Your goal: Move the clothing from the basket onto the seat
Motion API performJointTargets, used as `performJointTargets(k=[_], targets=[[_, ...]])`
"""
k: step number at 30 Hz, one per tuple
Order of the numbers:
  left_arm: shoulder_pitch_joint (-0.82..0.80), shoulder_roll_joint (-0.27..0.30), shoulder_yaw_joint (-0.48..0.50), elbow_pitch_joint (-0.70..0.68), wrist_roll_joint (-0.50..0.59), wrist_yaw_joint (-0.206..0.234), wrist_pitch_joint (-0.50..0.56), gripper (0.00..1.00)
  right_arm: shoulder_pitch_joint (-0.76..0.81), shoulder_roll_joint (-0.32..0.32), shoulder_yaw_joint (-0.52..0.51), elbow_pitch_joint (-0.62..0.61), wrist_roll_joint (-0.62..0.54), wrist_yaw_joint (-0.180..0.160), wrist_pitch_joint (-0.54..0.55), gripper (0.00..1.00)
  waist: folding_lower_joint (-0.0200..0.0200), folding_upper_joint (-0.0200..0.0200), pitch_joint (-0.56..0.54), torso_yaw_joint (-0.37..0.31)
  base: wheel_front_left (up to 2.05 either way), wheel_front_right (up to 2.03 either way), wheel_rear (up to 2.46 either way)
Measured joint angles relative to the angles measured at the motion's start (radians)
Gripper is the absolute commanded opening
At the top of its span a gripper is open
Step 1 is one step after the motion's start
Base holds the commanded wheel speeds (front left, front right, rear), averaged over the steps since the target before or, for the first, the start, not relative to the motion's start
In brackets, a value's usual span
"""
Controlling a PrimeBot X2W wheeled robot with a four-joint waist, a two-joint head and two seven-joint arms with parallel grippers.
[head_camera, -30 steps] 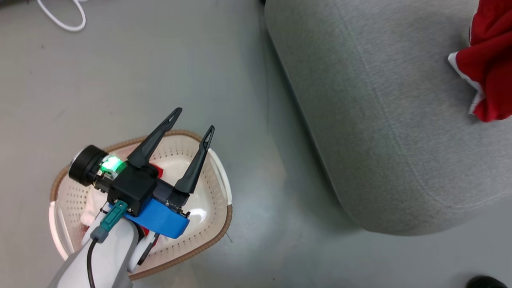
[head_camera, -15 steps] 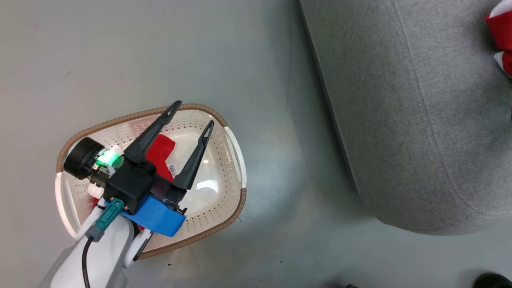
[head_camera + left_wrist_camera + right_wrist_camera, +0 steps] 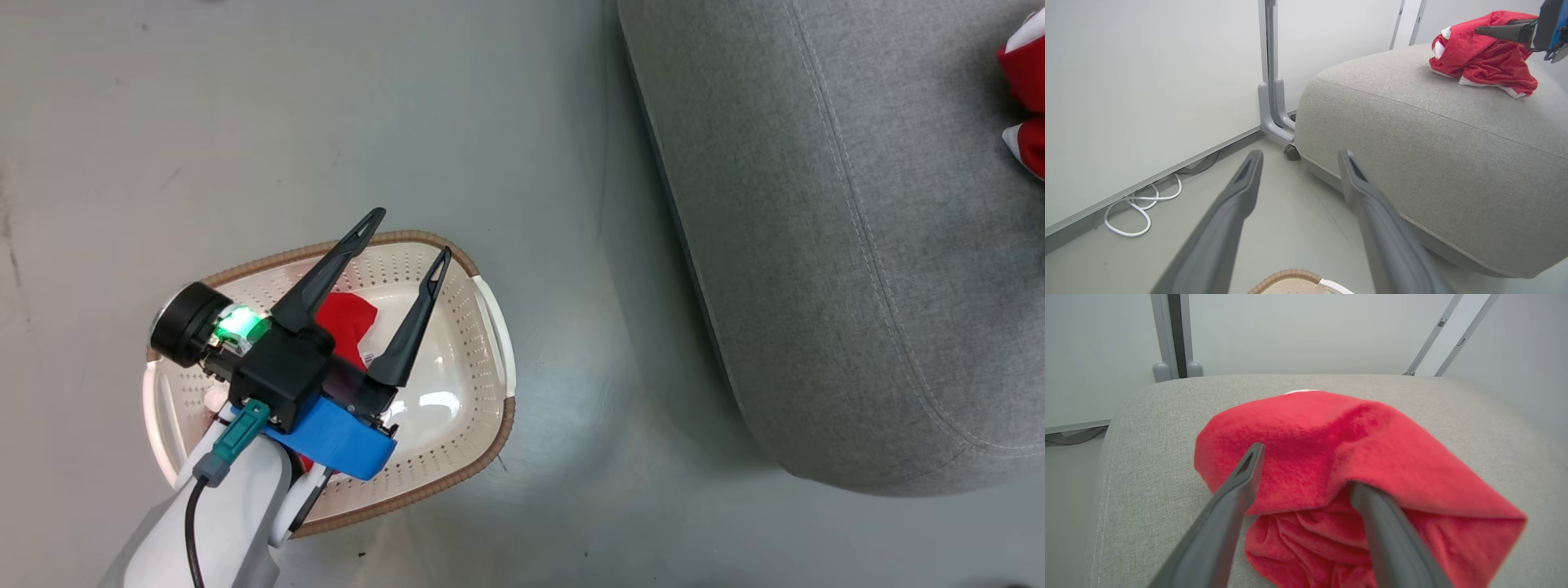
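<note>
Head camera had shifted slightly since the earlier frames. Relative to the basket (image 3: 457, 392), the left gripper (image 3: 411, 232) had kept its place, fingers spread wide and empty, tips over the far rim. A red garment (image 3: 347, 318) lay on the basket floor directly below, between the fingers and back toward the wrist; it was mostly hidden, so its long axis could not be read. The right gripper (image 3: 1306, 469) hung with fingers apart, gripping nothing, over the red pile (image 3: 1331, 428) on the seat (image 3: 816, 245), well apart from the basket, so the left arm was judged nearer, with a straight descent needed.
</note>
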Motion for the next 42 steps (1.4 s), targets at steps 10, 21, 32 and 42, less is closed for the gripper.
performJointTargets(k=[10,21,32,42], targets=[[0.0,-0.02,-0.001,0.01,-0.006,0.0,0.0,1.0,0.02,-0.002,-0.011,-0.014,0.001,0.0,0.0,1.0,0.0,0.0,-0.03,0.012,0.0,0.0,0.0],[0.033,-0.097,0.006,0.047,-0.041,0.0,0.0,1.0,0.155,-0.015,-0.012,-0.064,0.002,0.0,0.0,1.0,0.0,0.0,-0.116,0.047,0.0,0.0,0.0],[0.123,-0.18,0.089,0.101,-0.061,0.0,0.0,1.0,0.366,0.04,0.037,-0.251,0.052,0.0,0.002,1.0,-0.0002,0.0,-0.272,0.11,0.0,0.0,0.0],[0.18,-0.227,0.166,0.155,-0.066,0.0,0.0,1.0,0.545,0.151,0.1,-0.504,0.044,0.0,0.046,1.0,-0.0002,0.0,-0.377,0.169,0.0,0.0,0.0]])
